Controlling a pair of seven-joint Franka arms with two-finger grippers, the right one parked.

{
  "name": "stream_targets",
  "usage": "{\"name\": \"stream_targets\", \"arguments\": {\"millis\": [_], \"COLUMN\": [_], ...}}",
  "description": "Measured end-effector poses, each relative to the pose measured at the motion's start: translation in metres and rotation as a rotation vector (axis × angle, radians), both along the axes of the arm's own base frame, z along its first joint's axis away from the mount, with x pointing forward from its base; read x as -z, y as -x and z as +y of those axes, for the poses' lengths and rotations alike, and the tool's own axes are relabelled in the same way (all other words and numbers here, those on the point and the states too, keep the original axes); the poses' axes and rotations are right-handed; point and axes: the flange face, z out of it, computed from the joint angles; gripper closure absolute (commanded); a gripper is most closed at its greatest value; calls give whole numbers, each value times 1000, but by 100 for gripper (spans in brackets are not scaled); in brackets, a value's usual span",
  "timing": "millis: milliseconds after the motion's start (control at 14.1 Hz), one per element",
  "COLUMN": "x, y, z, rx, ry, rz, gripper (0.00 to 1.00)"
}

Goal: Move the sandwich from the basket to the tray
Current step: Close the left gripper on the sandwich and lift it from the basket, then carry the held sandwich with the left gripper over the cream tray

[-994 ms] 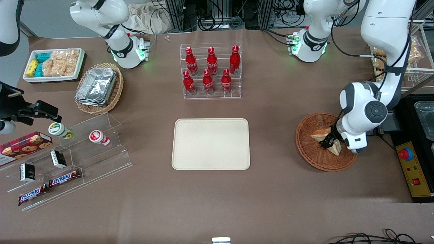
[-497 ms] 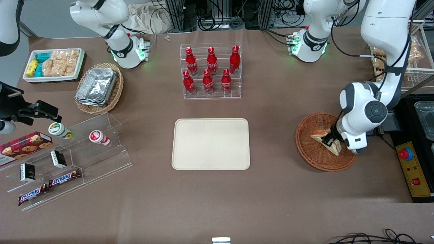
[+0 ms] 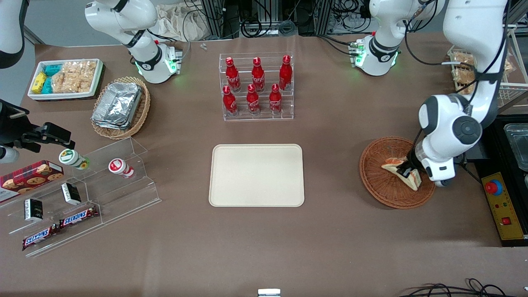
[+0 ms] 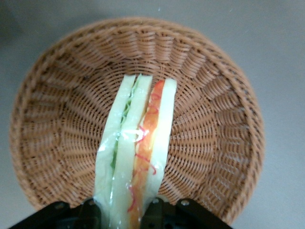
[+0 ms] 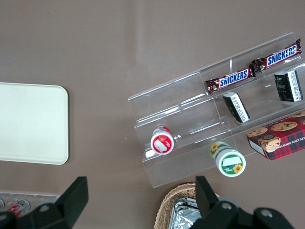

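The sandwich (image 3: 399, 170) is a pale bread wedge with red and green filling, standing on edge over the reddish-brown wicker basket (image 3: 379, 181) at the working arm's end of the table. My left gripper (image 3: 408, 168) is shut on it at one end. In the left wrist view the sandwich (image 4: 138, 148) runs out from between the fingers (image 4: 155, 213) of the gripper (image 4: 125, 214), with the basket (image 4: 214, 124) below it. The cream tray (image 3: 256, 175) lies flat at the table's middle, beside the basket toward the parked arm's end, and also shows in the right wrist view (image 5: 28, 124).
A clear rack of red bottles (image 3: 256, 86) stands farther from the front camera than the tray. A tan wicker basket with foil containers (image 3: 119, 108), a white snack bin (image 3: 65, 78) and a clear shelf of snacks (image 3: 82, 194) are toward the parked arm's end. A yellow control box (image 3: 501, 204) sits by the basket.
The gripper has closed on the sandwich and risen a little with it. The sandwich has risen a little. The arm's elbow has risen.
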Motion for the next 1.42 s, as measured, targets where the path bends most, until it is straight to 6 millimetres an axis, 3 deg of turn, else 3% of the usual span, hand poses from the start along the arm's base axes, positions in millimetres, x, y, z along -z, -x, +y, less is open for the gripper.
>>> {"name": "stream_targets", "arguments": {"millis": [355, 639, 781, 1420], "x": [-114, -168, -180, -177], "y": [2, 0, -2, 20], "z": [-3, -6, -21, -157], "rx": [133, 334, 382, 776], "ry": [5, 42, 110, 158], "rz": [76, 147, 130, 128], "gripper": [100, 100, 100, 100]}}
